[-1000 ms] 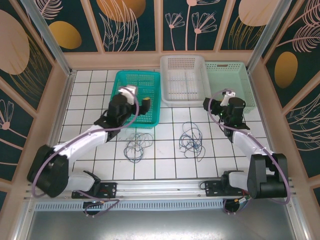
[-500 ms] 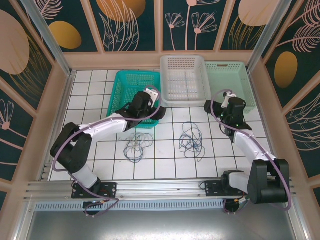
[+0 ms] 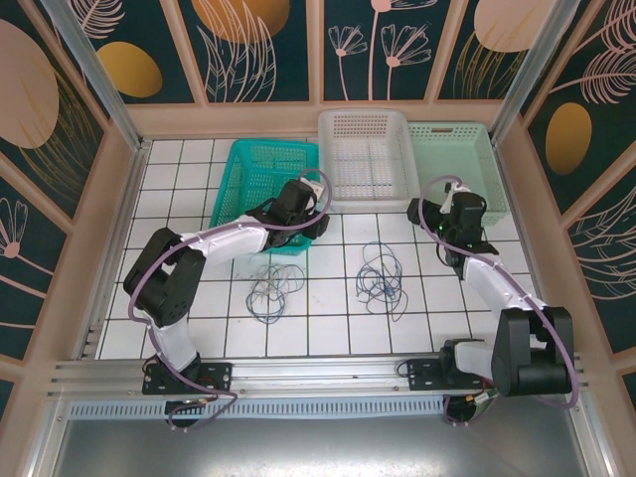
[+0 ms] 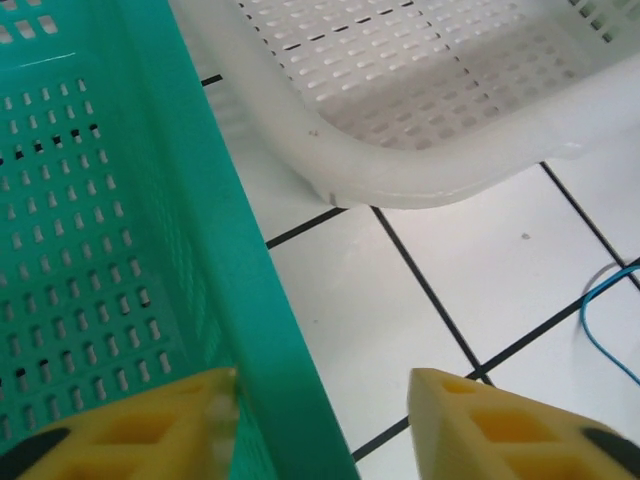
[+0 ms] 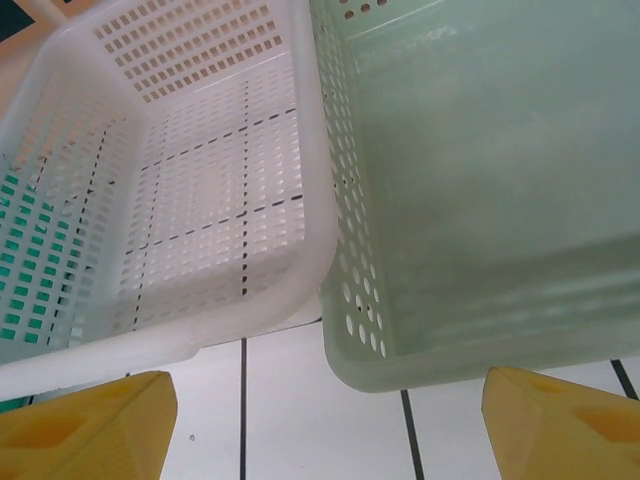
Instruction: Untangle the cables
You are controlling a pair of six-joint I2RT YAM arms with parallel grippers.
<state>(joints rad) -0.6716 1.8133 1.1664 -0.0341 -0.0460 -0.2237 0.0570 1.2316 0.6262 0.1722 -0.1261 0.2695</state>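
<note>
Two loose tangles of thin cables lie on the white tiled table, one at centre left and one at centre right. A strand of blue cable shows at the right edge of the left wrist view. My left gripper is at the near right corner of the teal basket. It is open and straddles the basket's wall, the left finger against the inside and the right finger apart on the outside. My right gripper is open and holds nothing, raised in front of the baskets.
A white basket and a pale green basket stand side by side at the back, touching at their near corners. The white basket's corner sits close to the teal one. Frame rails border the table.
My left arm has swung right from over the teal basket to its near right corner, and its jaws have narrowed around the wall. The right arm has barely moved.
</note>
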